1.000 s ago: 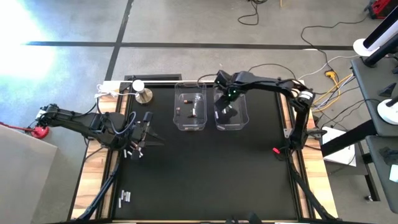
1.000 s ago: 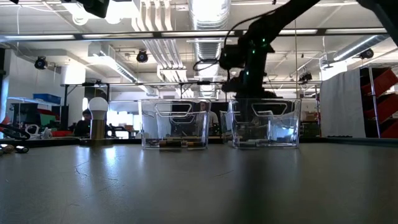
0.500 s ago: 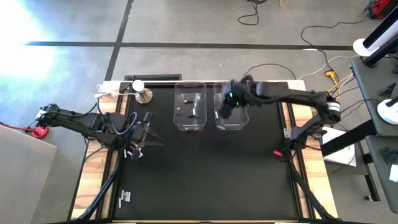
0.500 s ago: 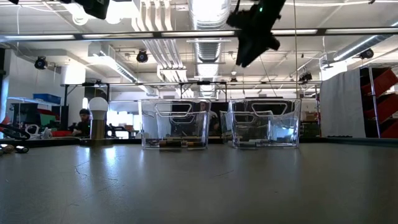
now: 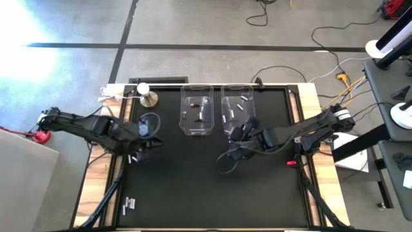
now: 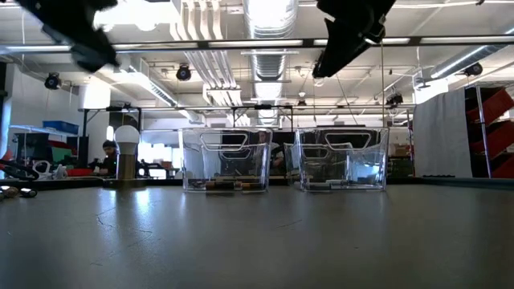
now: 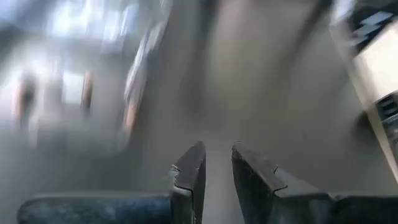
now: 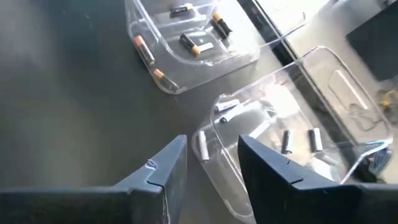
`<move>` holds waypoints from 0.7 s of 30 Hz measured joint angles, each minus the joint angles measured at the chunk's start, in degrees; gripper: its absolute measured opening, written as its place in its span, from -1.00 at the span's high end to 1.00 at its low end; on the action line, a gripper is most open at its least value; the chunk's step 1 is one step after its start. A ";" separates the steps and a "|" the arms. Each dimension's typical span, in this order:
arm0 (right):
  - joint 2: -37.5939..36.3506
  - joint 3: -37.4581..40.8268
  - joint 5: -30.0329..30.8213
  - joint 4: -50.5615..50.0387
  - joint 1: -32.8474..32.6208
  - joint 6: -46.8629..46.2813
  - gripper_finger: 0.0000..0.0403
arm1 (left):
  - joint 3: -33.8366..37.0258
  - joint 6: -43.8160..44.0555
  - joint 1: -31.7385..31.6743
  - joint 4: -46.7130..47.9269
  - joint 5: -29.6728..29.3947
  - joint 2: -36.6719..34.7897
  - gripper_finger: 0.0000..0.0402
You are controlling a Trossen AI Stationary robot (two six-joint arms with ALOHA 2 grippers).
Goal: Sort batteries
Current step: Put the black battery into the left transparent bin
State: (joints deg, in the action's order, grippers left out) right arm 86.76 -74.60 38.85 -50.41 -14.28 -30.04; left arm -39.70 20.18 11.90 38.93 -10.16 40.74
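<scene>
Two clear bins stand side by side at the far middle of the table. The left bin [image 5: 183, 119] holds dark batteries [image 8: 199, 43] with orange ends. The right bin [image 5: 253, 116] holds white batteries [image 8: 286, 140]. Loose batteries [image 5: 134, 158] lie by the left edge, and more batteries [image 5: 129, 205] lie near the front left corner. My left gripper [image 5: 143, 143] hovers over the first loose group; its fingers [image 7: 189, 174] stand a narrow gap apart with nothing showing between them. My right gripper [image 5: 235, 153] hangs open and empty above the table, just on the near side of the right bin.
A round silver knob-like object [image 5: 149, 98] stands at the far left by a white power strip [image 5: 112, 92]. A small red thing [image 5: 287, 156] lies near the right edge. Bare black mat [image 5: 193, 187] stretches from the bins to the near edge.
My right gripper has come up out of the right bin and swung toward the near edge, and its wrist has turned. My left gripper has stayed over the loose batteries, but its wrist has rolled and tipped.
</scene>
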 joint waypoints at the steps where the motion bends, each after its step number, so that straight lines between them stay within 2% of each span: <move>1: 0.63 -0.01 0.46 0.20 -0.37 -0.06 0.30 | 0.02 4.70 0.00 4.14 -0.10 0.49 0.68; 5: 2.98 -0.01 0.75 1.72 -0.51 0.08 0.24 | 0.06 21.42 0.00 21.45 1.16 4.39 0.60; 8: 4.21 -0.01 0.81 2.52 -0.21 1.34 0.21 | 0.15 27.94 0.02 30.56 3.32 8.38 0.53; 12: 4.28 -0.01 0.88 4.09 0.06 3.55 0.21 | 0.22 24.24 0.04 28.76 3.63 13.55 0.50; 21: 3.68 -1.00 0.86 6.27 0.04 7.38 0.28 | 0.33 6.47 0.04 25.83 4.02 25.28 0.50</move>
State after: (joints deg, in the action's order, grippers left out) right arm 90.44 -75.60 39.70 -44.13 -14.24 -22.66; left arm -39.38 26.65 11.94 64.76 -6.14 66.02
